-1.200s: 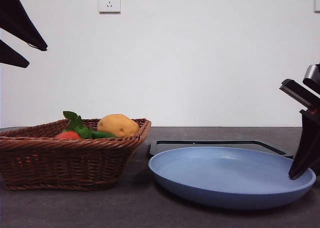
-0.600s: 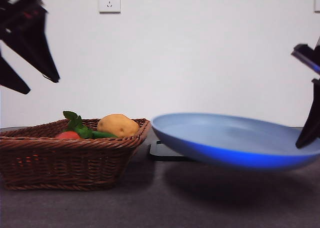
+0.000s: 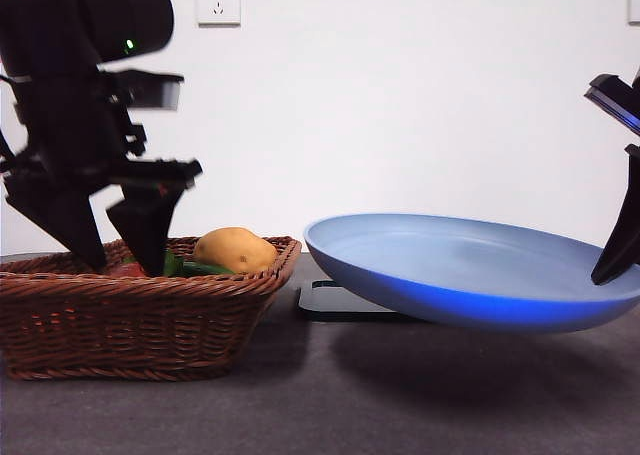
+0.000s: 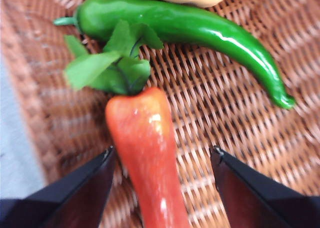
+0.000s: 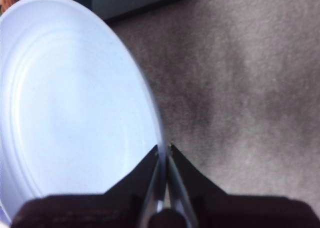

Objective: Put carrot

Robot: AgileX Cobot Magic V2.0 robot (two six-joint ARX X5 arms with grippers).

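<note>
Grasp step: left pincer (image 4: pixel 162 188) wide open, straddling the carrot (image 4: pixel 145 153) lying in the basket (image 3: pixel 140 315) beside the green pepper (image 4: pixel 190 27); right pincer (image 5: pixel 164 153) clamped on the plate (image 3: pixel 470 275) rim, holding it off the counter (image 3: pixel 300 405) beside the basket; next, close and lift.

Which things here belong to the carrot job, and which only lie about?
Belonging to the job:
- glossy orange-red toy carrot
- left gripper, open astride it
- round blue plate, held up by right gripper

Lying about:
- yellow-brown potato
- green pepper
- woven wicker basket
</note>
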